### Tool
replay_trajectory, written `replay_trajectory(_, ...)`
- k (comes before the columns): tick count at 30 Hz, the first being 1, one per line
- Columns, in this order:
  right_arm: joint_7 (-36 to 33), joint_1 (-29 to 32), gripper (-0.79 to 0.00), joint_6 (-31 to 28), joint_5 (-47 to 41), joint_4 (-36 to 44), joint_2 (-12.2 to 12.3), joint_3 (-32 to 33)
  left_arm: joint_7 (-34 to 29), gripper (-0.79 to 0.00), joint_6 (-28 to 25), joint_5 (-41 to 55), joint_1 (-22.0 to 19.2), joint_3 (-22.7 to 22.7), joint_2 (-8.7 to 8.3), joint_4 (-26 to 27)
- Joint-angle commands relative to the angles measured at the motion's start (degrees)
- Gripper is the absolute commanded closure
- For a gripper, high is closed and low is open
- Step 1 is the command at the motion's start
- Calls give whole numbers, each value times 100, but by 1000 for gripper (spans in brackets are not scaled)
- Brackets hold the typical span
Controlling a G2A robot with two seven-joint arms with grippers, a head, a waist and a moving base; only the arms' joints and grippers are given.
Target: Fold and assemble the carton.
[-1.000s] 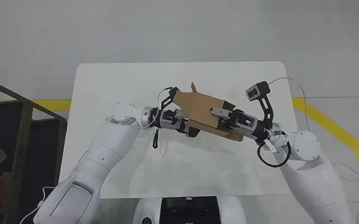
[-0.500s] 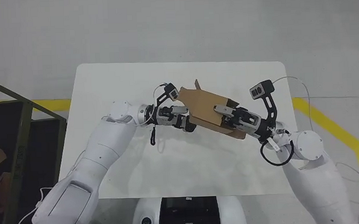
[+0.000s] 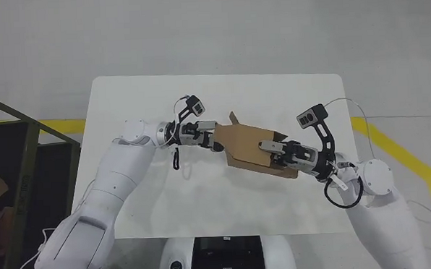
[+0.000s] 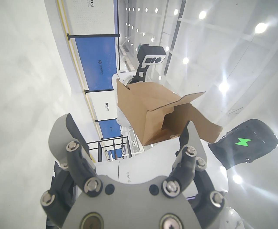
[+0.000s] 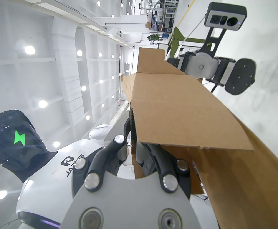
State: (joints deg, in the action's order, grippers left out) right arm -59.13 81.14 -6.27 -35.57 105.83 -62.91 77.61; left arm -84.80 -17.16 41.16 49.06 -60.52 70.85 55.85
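**Right gripper.** The right gripper [image 5: 133,141] is clamped on one wall of the carton [image 5: 173,108], and the cardboard passes between its fingers near an open end. We judge that this grip serves as the fixture. It steadies the carton so that the other arm can work the far end.

**Left gripper.** The left gripper [image 4: 128,121] is spread wide and holds nothing. It faces the opposite open end of the carton [image 4: 139,108], where the flaps stand unfolded and the interior is visible. One finger [image 4: 192,141] sits close to the broad flap that juts outward. We cannot tell whether it touches. An open posture here suits pushing or catching a flap, not carrying.

**Carton position.** In the top view the carton [image 3: 255,141] runs lengthwise between the two arms, over the middle of the table [image 3: 127,102]. The left gripper [image 3: 217,142] is at one end and the right gripper [image 3: 268,147] is toward the other. The carton appears raised off the surface, which we take to give the flaps room to swing. The end flaps are not yet closed.
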Motion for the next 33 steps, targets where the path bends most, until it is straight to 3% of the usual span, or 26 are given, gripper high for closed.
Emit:
replay_trajectory(1, -170, 26, 0, 36, -11, 36, 11, -12, 3, -785, -7, -16, -15, 12, 4, -40)
replay_trajectory(8, -525, 76, 0, 130, -144, 172, 18, -219, -57, -785, -23, 0, -166, 245, 97, -188)
replay_trajectory(16, -420, 35, 0, 171, -100, 22, 1, -462, -167, -785, -66, 189, -338, 502, 234, -250)
replay_trajectory(33, 95, -45, 0, 188, 51, -223, 21, -339, -254, -785, 21, 148, -152, 351, 166, -87)
